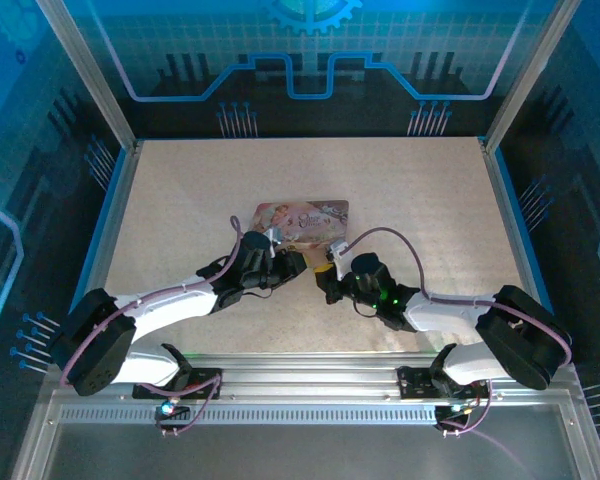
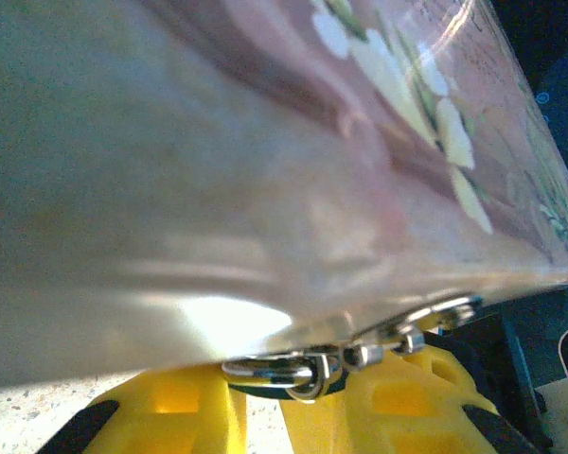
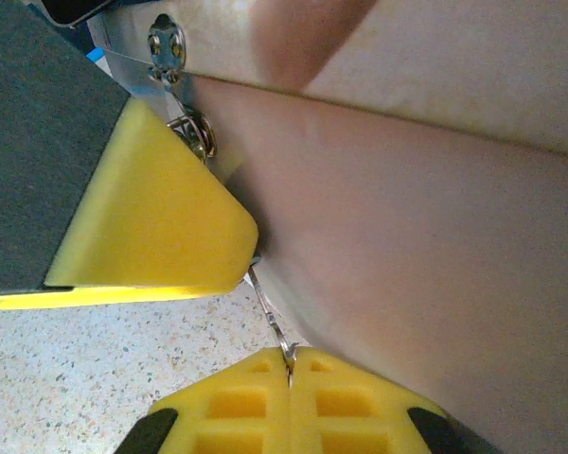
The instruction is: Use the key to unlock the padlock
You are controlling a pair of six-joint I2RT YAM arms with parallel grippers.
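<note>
Left claw and right claw at tin.
Right clamped on key; left's grip, cannot tell.

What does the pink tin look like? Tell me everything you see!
The tin is a flat pink rectangle with a cartoon picture on top, lying closed near the middle of the table. It looks like shiny metal, and up close its top shows white flowers. Small silver rings and a riveted plate sit on its near side. The left hand and right hand crowd that side; whether they touch the tin itself I cannot tell.
</note>
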